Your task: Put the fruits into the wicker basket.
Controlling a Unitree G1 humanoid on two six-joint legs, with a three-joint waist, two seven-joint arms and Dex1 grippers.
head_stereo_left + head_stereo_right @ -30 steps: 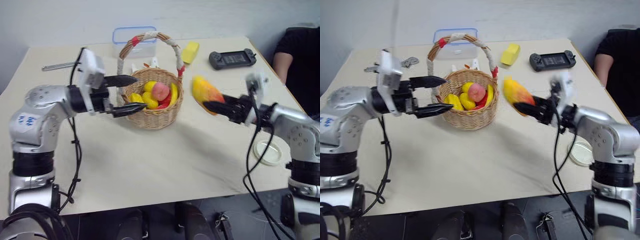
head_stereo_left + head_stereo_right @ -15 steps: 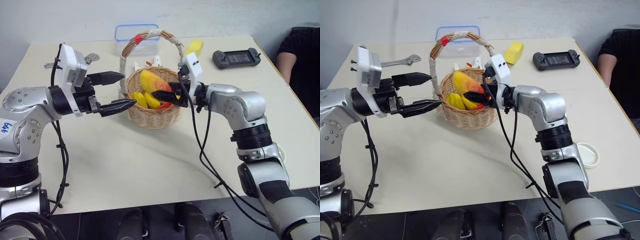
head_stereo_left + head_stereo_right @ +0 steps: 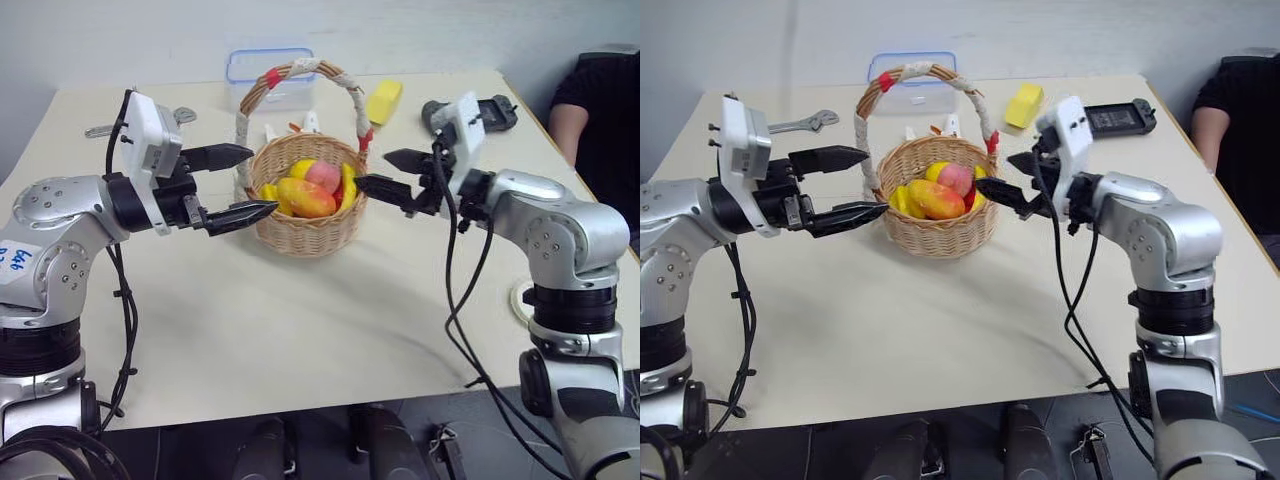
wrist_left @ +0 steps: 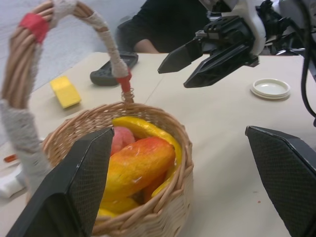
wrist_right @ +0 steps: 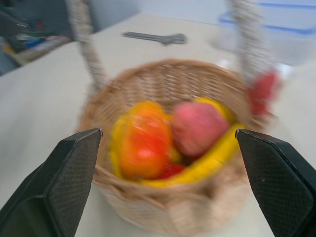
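The wicker basket (image 3: 305, 232) stands mid-table with its tall handle upright. Inside it the yellow-orange mango (image 3: 307, 197) lies on yellow fruit, and the pinkish peach (image 3: 322, 176) sits just behind it. My right gripper (image 3: 372, 168) hangs open and empty just right of the basket's rim, pointing at it. Open and empty too, my left gripper (image 3: 258, 180) is level at the basket's left side, one finger beside the handle's foot. In the right wrist view the mango (image 5: 143, 143) and peach (image 5: 197, 128) lie side by side.
Behind the basket stands a clear blue-rimmed box (image 3: 268, 68), with a yellow block (image 3: 383, 100) and a black game controller (image 3: 495, 108) to its right. A wrench (image 3: 110, 130) lies far left, a white lid (image 4: 270, 88) near the right edge. A person (image 3: 600, 100) sits at the far right.
My right gripper carried the mango from the right into the basket, opened, let it go and drew back to the right. The left arm has stayed put.
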